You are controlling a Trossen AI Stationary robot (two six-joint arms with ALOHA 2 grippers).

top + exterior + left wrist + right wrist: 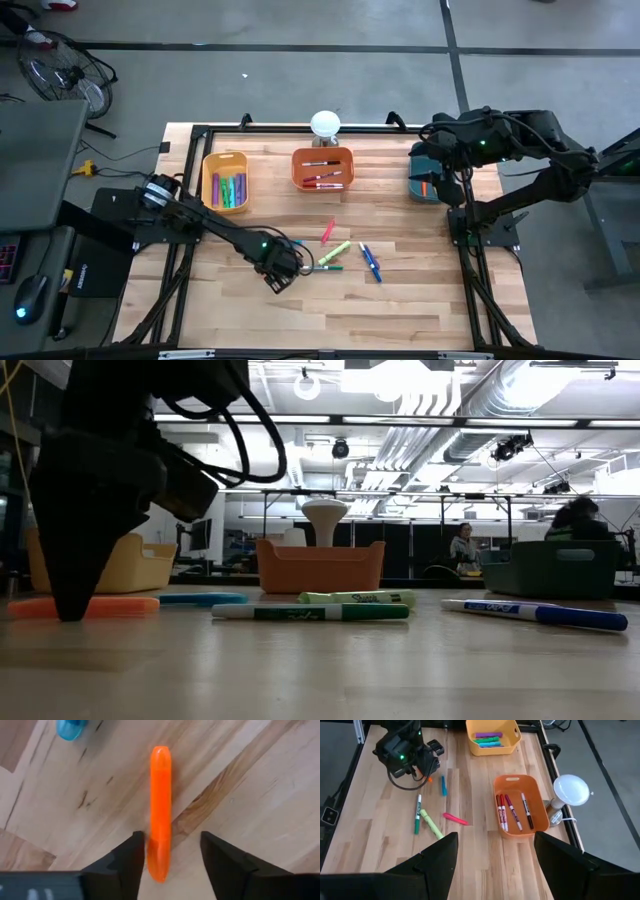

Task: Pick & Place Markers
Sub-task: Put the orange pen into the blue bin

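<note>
Left wrist view: my left gripper (172, 862) is down at the wooden table (260, 795), jaws apart and straddling the orange marker (160, 810), which lies flat with one finger (131, 862) nearly touching and the other clear. I'm off-centre, so closing may shove or roll the marker before it seats, and the grip lands near its end, so it could pivot on lift. My right gripper (492, 857) waits wide and empty above the table's right side.

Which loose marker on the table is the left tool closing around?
The orange marker: it alone lies between the left tool's open fingers; blue, green, yellow and pink ones lie apart.
</note>
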